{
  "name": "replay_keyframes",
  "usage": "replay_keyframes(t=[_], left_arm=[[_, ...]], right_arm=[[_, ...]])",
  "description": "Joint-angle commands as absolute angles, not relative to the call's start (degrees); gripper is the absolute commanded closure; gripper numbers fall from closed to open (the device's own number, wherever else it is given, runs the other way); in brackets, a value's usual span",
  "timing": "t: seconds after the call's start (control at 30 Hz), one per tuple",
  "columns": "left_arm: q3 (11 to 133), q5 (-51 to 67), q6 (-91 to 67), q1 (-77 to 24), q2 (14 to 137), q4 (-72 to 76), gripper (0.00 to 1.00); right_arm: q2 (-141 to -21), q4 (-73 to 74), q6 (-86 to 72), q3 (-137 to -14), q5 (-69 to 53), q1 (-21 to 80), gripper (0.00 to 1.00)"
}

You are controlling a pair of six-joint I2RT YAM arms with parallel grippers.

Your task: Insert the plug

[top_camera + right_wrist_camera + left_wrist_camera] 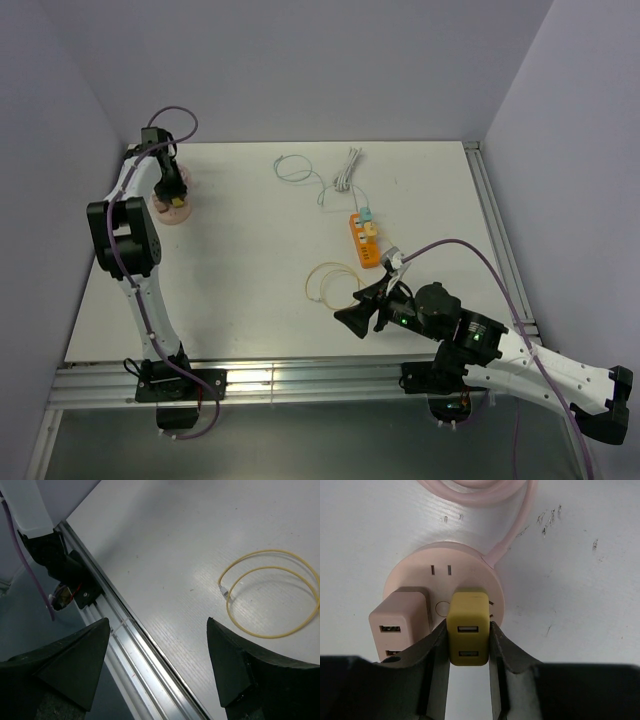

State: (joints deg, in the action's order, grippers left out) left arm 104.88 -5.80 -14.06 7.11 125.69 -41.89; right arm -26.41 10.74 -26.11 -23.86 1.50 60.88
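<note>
We see our left claw [468,632] clamped on the boxy, smooth mustard-yellow plastic plug [468,614], which stands on the round pink socket hub [445,562] beside a blocky pink adapter [400,625], while our right claw [157,624] gapes wide over the matte white tabletop [190,540].

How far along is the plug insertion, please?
Done: the pink square adapter sits in the round pink socket hub. In hand: the left gripper clamps the yellow block charger on the hub; seating depth unclear. Remaining: press home, release. The right gripper hangs open.
</note>
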Motion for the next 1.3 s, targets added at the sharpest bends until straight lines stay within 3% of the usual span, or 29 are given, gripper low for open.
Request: replay_keyframes(t=[0.0, 0.07, 0.1, 0.3, 0.93, 1.17, 1.27], left_arm=[[99.0, -2.9, -13.7, 7.7, 131.3, -49.2, 0.82], [99.1, -3.1, -13.7, 7.7, 131.0, -49.1, 0.71], [99.6, -3.4, -14.1, 7.8, 131.0, -49.4, 0.6], [99.5, -3.3, -15.6, 7.9, 128.8, -48.0, 0.45], [96.6, -5.7, -17.9, 5.8, 116.5, -46.1, 0.33], [95.6, -2.4, -18.6, 5.5, 112.9, -44.5, 0.29], [94.7, -2.2, -18.7, 4.6, 110.4, -44.0, 0.29]], right_arm=[[-26.0, 9.6, -26.0, -23.9, 2.4, 61.0, 0.15], [-26.5, 9.7, -26.1, -24.2, 2.4, 61.0, 0.15], [-26.6, 9.8, -26.0, -24.2, 2.4, 61.0, 0.15], [-27.0, 9.5, -25.9, -24.2, 2.9, 61.0, 0.15], [-29.0, 9.6, -26.0, -24.6, 4.8, 61.0, 0.14], [-28.6, 9.6, -26.1, -24.3, 6.1, 61.0, 0.01], [-29.0, 10.2, -26.6, -24.6, 7.0, 61.1, 0.0]])
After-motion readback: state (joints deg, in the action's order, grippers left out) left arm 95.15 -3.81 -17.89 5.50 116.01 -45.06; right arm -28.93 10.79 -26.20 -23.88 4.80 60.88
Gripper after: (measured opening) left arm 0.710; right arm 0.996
